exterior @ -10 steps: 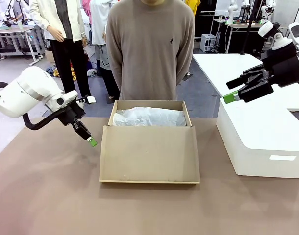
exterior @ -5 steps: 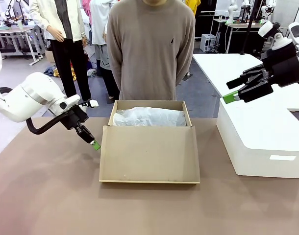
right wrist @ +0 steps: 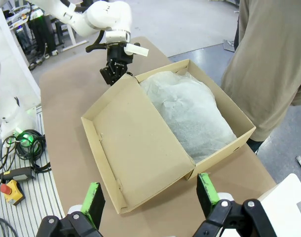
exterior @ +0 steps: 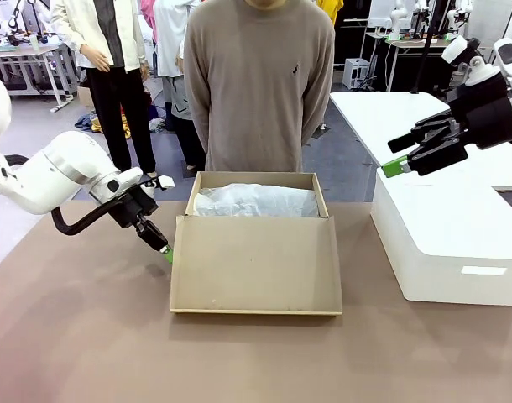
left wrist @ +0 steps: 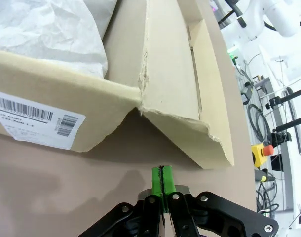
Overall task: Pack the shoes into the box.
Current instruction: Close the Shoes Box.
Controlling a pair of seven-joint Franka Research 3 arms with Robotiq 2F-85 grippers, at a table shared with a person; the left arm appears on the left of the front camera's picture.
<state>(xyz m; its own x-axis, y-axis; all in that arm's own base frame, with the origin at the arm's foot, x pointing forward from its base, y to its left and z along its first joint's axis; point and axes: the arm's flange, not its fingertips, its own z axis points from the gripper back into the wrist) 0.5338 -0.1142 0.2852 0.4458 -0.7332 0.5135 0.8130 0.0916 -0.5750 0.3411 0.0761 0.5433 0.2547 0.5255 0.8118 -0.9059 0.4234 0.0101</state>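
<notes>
Shallow tan cardboard shoebox [exterior: 254, 243], centre-table, tissue-filled; flap lid lies open toward six o'clock and is left to be shut. Left gripper [exterior: 165, 251], clenched empty, at its nine-o'clock edge; right gripper [exterior: 404, 158] spread wide, empty.

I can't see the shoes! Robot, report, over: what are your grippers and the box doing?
Left gripper shut, empty, low at the box's left corner. Right gripper open, raised above the white block. Box open, white tissue paper inside.
</notes>
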